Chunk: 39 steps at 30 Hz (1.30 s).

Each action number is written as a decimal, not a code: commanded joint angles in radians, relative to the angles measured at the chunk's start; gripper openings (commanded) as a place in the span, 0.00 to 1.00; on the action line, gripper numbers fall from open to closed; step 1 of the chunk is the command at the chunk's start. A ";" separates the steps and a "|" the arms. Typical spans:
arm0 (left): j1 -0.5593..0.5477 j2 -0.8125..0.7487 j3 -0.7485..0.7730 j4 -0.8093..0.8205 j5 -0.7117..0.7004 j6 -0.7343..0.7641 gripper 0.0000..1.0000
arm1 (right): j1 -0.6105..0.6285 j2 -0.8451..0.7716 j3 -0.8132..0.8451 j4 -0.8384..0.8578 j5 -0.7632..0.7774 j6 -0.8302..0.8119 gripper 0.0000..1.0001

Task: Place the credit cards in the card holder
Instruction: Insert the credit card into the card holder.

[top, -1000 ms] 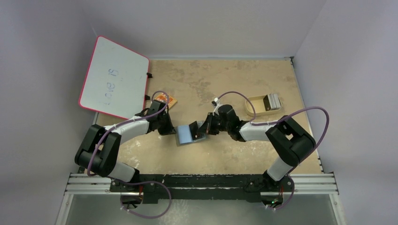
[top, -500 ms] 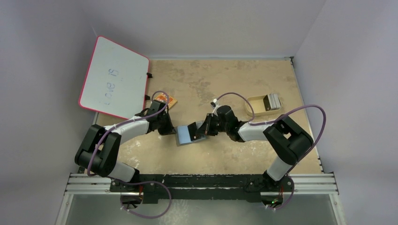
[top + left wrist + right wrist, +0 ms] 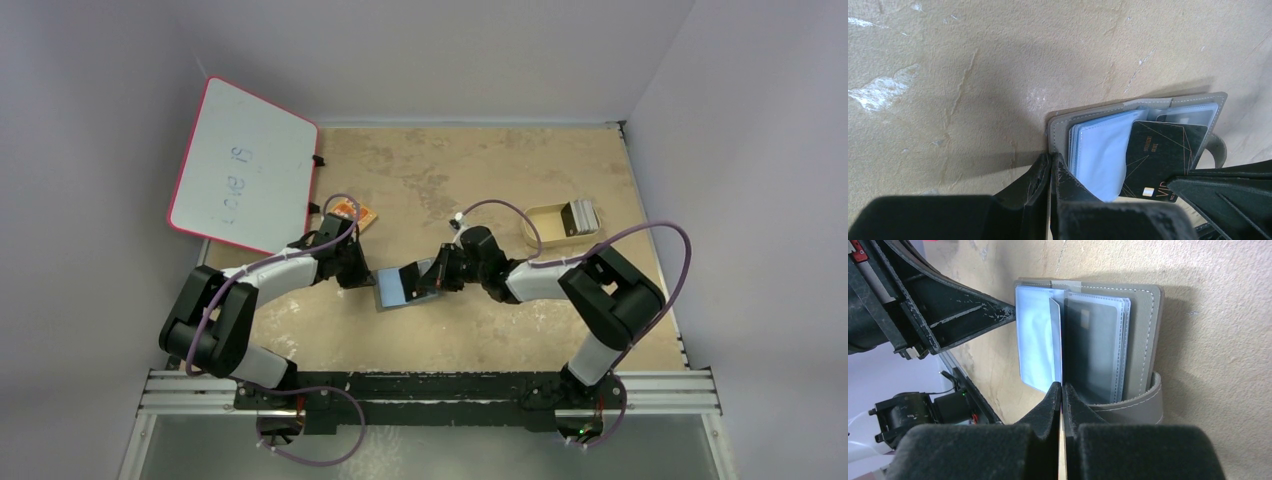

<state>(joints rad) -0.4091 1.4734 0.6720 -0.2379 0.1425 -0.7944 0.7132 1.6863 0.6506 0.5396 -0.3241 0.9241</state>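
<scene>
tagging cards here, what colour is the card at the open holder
The card is black with thin pale geometric lines, clearest in the left wrist view.

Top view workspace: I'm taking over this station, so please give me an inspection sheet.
Surface: worn tan table, pale scuffs.
Job's things: card holder open mid-table; dark credit card at its pages; spare cards in tan tray.
Clutter: small orange item near left arm.
Grippers: left gripper shut on holder's cover; right gripper shut on the card.
Cables: purple cables loop over both arms; no snag seen.
Surroundings: pink-rimmed whiteboard at left; grey walls.
</scene>
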 commanded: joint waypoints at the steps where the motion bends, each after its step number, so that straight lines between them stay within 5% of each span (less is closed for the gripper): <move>1: -0.005 -0.017 -0.014 0.010 -0.005 -0.012 0.00 | 0.007 -0.043 -0.010 -0.023 0.053 0.019 0.00; 39: -0.005 -0.027 -0.008 0.006 0.004 -0.020 0.00 | 0.016 0.037 0.004 0.015 0.012 0.063 0.00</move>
<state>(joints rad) -0.4091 1.4696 0.6674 -0.2359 0.1429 -0.8024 0.7155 1.7023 0.6327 0.5560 -0.2920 0.9878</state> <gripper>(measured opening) 0.008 0.005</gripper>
